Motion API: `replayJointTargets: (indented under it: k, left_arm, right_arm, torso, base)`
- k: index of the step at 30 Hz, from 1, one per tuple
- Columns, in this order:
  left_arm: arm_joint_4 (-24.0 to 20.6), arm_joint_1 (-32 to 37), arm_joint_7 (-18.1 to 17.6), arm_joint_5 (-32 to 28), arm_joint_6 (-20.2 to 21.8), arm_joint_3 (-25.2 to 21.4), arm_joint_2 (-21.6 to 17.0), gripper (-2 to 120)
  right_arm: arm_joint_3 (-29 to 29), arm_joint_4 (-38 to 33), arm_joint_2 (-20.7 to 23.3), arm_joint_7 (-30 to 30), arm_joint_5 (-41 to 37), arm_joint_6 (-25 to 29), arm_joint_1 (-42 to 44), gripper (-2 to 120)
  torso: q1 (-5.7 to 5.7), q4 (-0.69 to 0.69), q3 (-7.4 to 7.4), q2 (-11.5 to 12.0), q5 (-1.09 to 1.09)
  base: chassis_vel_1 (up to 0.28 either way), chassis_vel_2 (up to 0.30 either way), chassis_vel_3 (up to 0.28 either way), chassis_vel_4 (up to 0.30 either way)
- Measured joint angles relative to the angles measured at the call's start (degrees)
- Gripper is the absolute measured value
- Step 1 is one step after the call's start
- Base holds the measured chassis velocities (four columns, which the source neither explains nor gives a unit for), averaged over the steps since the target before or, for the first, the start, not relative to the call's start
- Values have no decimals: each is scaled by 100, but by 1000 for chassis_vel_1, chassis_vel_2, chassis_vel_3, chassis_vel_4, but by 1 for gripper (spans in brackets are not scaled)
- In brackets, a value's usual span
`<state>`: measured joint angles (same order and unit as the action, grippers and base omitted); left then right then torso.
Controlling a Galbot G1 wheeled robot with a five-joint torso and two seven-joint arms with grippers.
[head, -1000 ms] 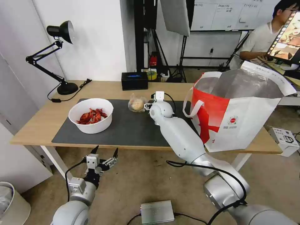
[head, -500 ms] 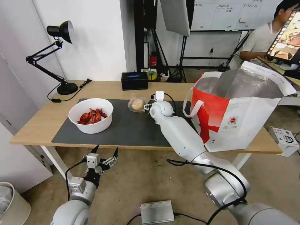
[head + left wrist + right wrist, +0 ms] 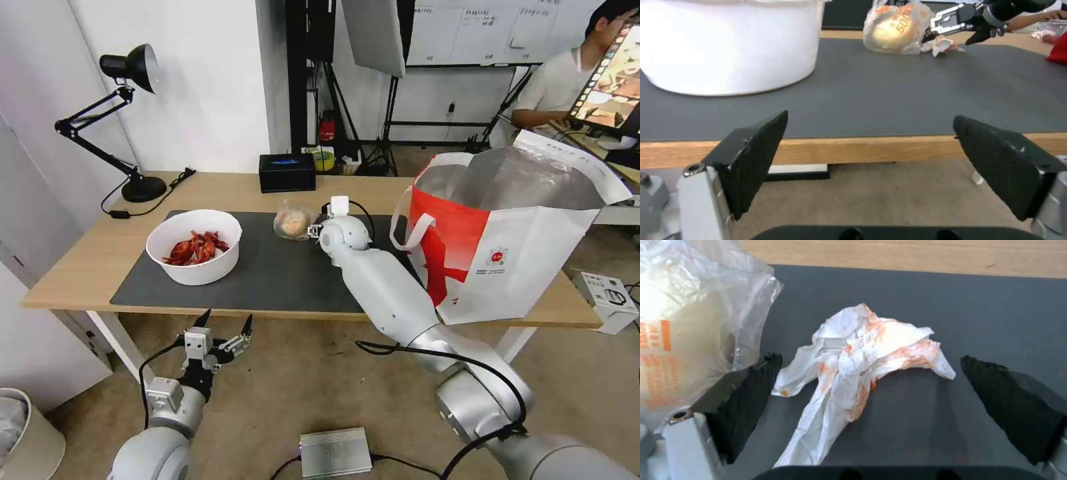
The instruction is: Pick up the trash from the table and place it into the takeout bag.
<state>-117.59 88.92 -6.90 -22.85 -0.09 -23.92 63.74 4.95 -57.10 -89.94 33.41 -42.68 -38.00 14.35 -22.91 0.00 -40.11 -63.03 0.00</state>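
- The right gripper is held low over the dark grey mat, with its jaws spread wide on either side of the crumpled tissue. From this straddling pose, the tissue is judged to be the piece of trash now being picked up.
- Nothing is gripped yet: the tissue, stained orange, lies loose on the mat between the two black pads.
- The bagged bun sits just beside the tissue, and its clear plastic is seen touching or very nearly touching one pad. A risk is judged that the film could be caught along with the tissue when the jaws are brought together.
- The white bowl of crayfish shells rests on the mat's left part, well apart from the right gripper.
- The takeout bag stands upright on the right end of the bench with its foil-lined mouth open, presumably so that trash can be dropped in from above.
- The left gripper is parked below the bench's front edge, its jaws wide and holding nothing, kept out of the working arm's way.
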Motion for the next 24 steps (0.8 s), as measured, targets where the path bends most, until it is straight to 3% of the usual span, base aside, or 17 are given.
replayJointTargets:
  k: [16,24]
  left_arm:
    - [-25,17,-7,17,22,32,-5,100]
    - [-34,24,-9,62,20,40,28,100]
  right_arm:
    - [-22,51,1,-3,-11,-16,-16,100]
    - [-21,69,0,-11,-18,-16,-2,73]
  torso:
    - [0,0,0,0,0]
    - [0,0,0,0,0]
  base:
    - [0,0,0,0]
    - [0,0,0,0]
